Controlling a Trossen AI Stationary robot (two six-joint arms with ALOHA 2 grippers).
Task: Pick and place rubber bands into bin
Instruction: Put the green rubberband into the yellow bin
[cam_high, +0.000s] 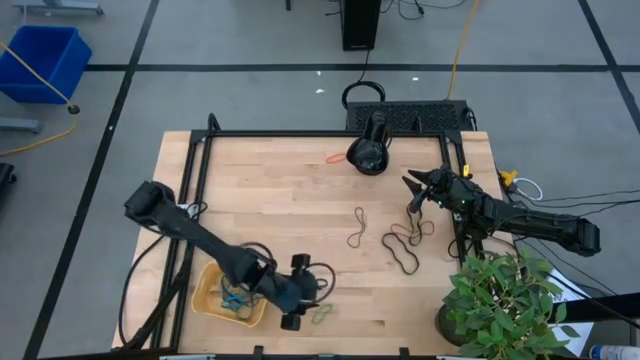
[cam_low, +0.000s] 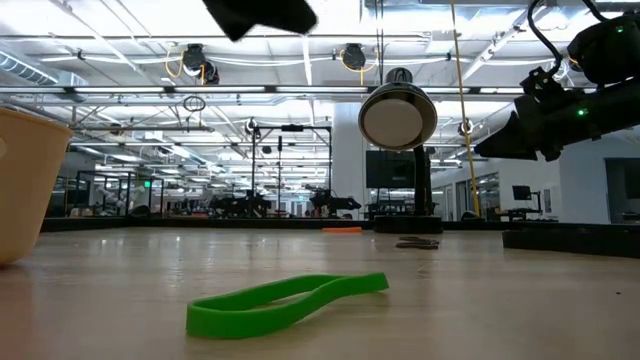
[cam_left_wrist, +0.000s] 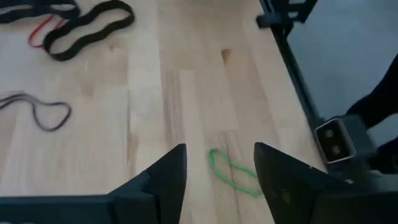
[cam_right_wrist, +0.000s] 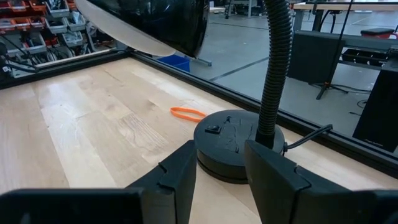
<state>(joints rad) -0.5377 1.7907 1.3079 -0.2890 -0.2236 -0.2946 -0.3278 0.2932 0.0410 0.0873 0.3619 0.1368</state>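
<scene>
A green rubber band (cam_high: 322, 316) lies flat on the wooden table near its front edge, and shows in the low view (cam_low: 285, 302). My left gripper (cam_high: 310, 292) hovers open above the table just left of it; the band (cam_left_wrist: 233, 171) lies ahead of and below the fingertips (cam_left_wrist: 217, 171). The orange-yellow bin (cam_high: 208, 300) stands left of this gripper with a few bands inside. More bands lie mid-table: dark ones (cam_high: 357, 228), black and red ones (cam_high: 405, 245), and an orange one (cam_high: 335, 158) at the back. My right gripper (cam_high: 412, 190) is open and empty, raised near the lamp.
A black desk lamp (cam_high: 370, 150) stands at the table's back, its base (cam_right_wrist: 236, 140) right ahead of my right gripper. A potted plant (cam_high: 500, 300) fills the near right corner. A black frame rail (cam_left_wrist: 292, 62) runs along the table's edge. A blue tub (cam_high: 45, 60) stands on the floor.
</scene>
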